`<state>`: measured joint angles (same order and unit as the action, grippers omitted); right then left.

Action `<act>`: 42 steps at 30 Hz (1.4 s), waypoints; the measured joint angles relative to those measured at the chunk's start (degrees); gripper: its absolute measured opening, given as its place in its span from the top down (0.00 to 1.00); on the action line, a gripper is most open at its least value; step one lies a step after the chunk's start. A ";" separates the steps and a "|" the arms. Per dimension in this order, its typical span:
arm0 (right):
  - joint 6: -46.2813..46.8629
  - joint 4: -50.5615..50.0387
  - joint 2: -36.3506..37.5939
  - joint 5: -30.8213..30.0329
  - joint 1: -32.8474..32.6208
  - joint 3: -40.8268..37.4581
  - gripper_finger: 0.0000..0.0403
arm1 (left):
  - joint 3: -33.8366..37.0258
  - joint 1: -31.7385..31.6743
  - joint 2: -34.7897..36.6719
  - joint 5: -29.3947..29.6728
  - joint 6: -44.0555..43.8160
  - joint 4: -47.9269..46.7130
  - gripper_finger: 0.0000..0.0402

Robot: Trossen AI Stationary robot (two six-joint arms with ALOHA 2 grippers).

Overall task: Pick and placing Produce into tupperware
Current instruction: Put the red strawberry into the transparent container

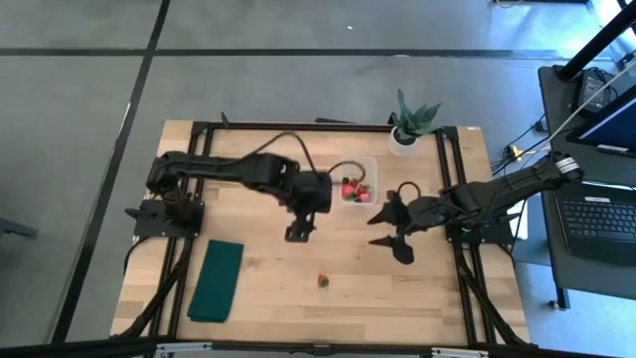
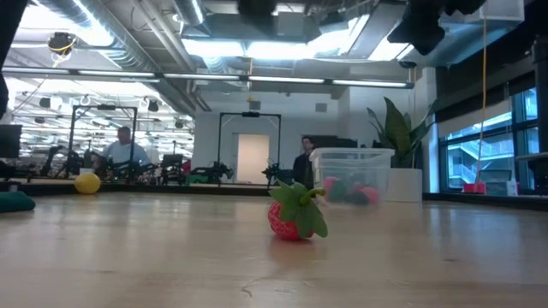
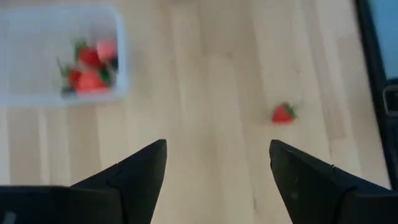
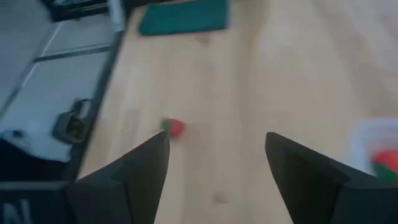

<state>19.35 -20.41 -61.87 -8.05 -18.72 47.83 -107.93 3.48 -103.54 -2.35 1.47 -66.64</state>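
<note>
On the left of the pale wooden table [image 1: 268, 268] lies a dark green folded cloth [image 1: 217, 280], well apart from the work. The left gripper [image 3: 217, 163] hangs above the middle of the table, just beside the small clear rectangular plastic tub [image 1: 357, 183], its fingers spread wide and empty. The tub already holds several red strawberry-like pieces with green tops [image 3: 89, 67]. One more small red strawberry piece with a green top [image 1: 323, 280] lies alone on bare wood toward the table's near edge, between the two arms. The right gripper [image 4: 217, 163] hovers to the right of the tub, fingers likewise spread and holding nothing. A potted green plant in a white pot [image 1: 407, 127] stands at the far edge behind the tub.

By my judgement the step in hand is fetching this loose piece; either gripper must travel toward the near edge, descend over it and close gently. Open wood surrounds the strawberry on every side, so the approach is free; only the return to the tub passes near the other arm.
</note>
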 joint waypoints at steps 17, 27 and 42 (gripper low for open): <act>-2.27 -8.18 -22.82 3.16 -3.29 20.55 0.34 | 23.64 17.04 12.60 15.89 -29.44 4.99 0.32; 11.99 -16.43 -37.01 3.18 -3.73 32.91 0.34 | 46.18 25.26 25.70 20.14 -39.78 13.53 0.32; 35.64 -25.46 -56.25 3.86 -4.09 50.88 0.34 | 65.32 36.35 29.70 21.20 -41.87 22.04 0.32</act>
<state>54.99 -45.87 -118.12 -4.20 -22.81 98.72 -42.61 39.84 -73.84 18.85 -40.40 -44.60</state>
